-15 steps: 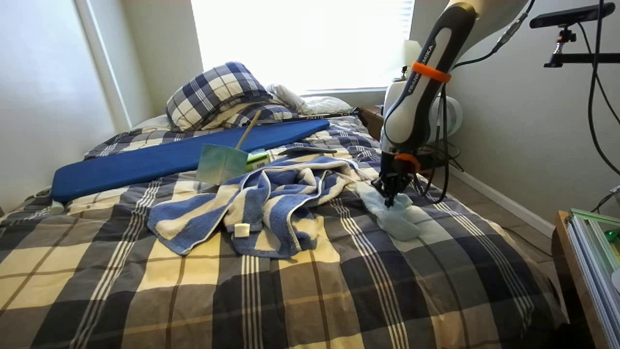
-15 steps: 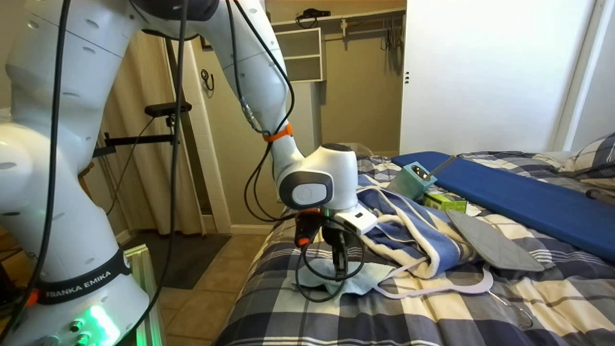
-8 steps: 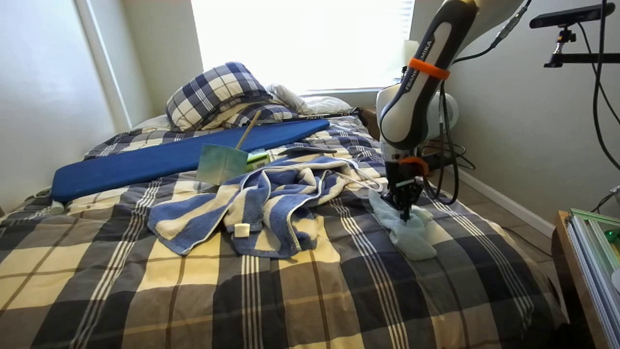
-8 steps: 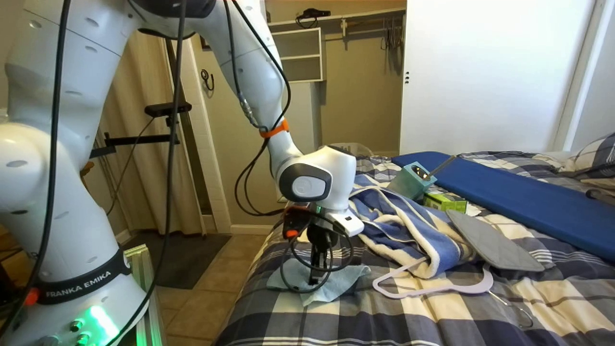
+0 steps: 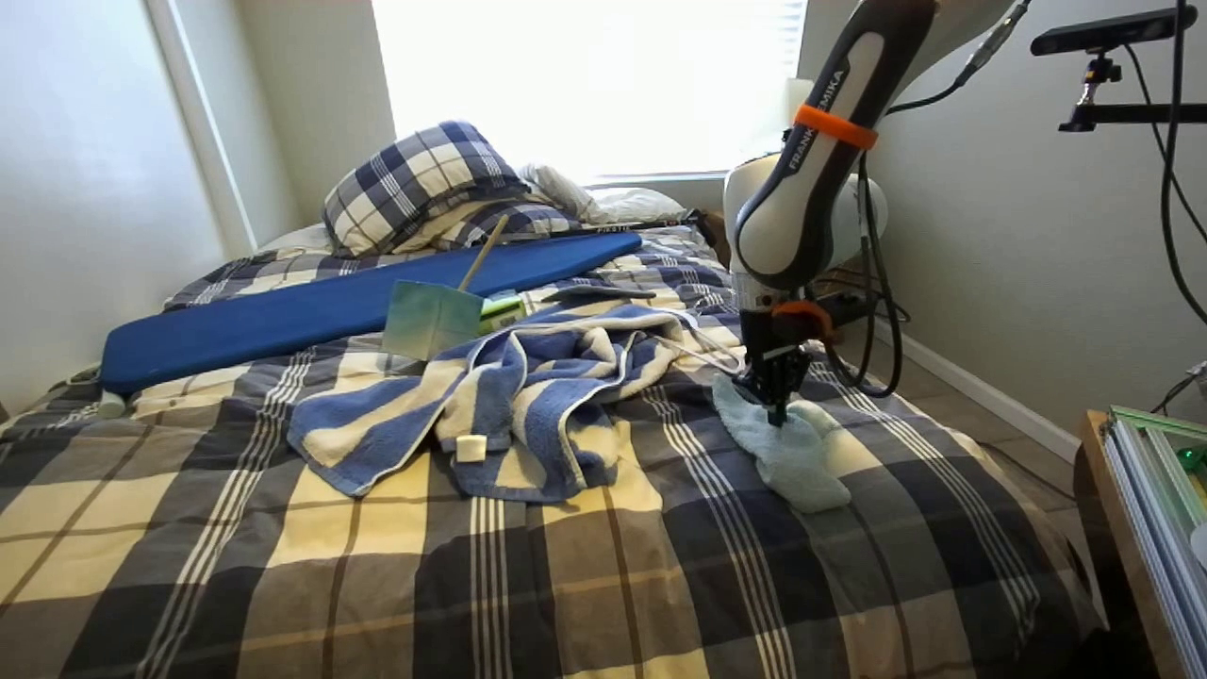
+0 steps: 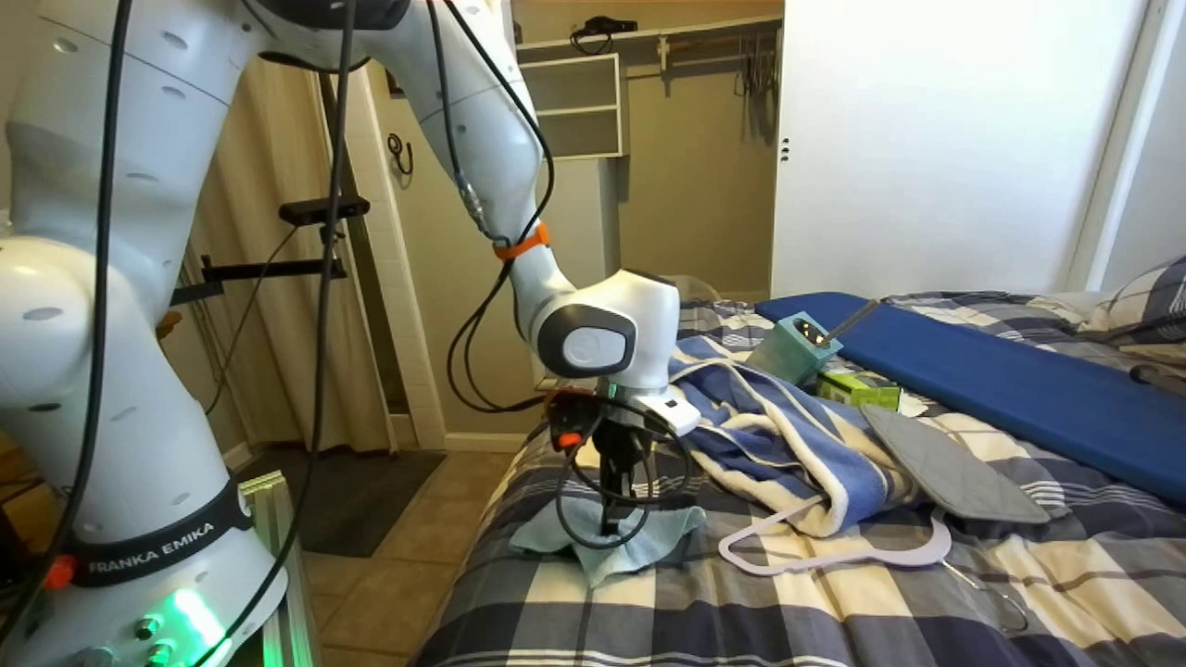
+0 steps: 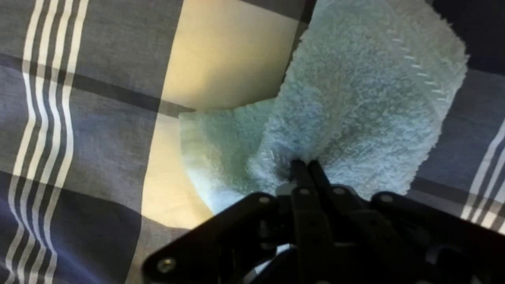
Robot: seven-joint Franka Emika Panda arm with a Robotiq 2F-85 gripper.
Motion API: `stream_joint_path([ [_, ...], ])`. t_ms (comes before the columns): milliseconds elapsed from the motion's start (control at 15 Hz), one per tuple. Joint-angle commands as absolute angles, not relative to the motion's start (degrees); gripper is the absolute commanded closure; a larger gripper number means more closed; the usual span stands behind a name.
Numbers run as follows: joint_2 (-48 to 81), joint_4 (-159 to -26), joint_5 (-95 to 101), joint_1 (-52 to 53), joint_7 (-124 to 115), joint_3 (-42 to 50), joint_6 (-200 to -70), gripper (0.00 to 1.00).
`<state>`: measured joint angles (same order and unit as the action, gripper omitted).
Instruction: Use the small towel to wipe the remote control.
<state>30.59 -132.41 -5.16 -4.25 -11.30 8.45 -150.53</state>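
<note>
The small towel [image 7: 367, 94] lies crumpled and folded on the plaid bed cover, pale grey-green in the wrist view. Pointing down into its middle, my gripper [image 7: 306, 162] has its fingertips together with towel cloth bunched at the tips. In both exterior views the towel [image 5: 801, 467] spreads around the tips of the gripper [image 6: 611, 526] and rests mostly on the bed. The remote control does not show in any view; whether it is under the cloth I cannot tell.
Beside the small towel lies a large blue-and-white striped towel [image 5: 537, 405]. A pale hanger [image 6: 834, 560] and a grey pad [image 6: 954, 468] are close by. Further back are a blue ironing board [image 5: 330, 302], a green box [image 6: 857, 391] and a blue-green piece with a handle [image 5: 432, 316].
My gripper has dragged the small towel a little way across the bed, away from the hanger and toward the bed's near side edge. Over the last half second it has shifted only slightly.
</note>
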Motion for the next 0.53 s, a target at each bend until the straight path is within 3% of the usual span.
stream_joint_path([
  [0,27.54,-134.57,-3.96,-3.16,-12.21,9.53,-149.52,0.99],
  [400,22.12,-136.39,-14.03,-10.12,-0.35,0.61,-140.77,0.99],
  [467,25.36,-134.77,-9.72,-6.43,-5.4,3.8,-143.27,0.98],
])
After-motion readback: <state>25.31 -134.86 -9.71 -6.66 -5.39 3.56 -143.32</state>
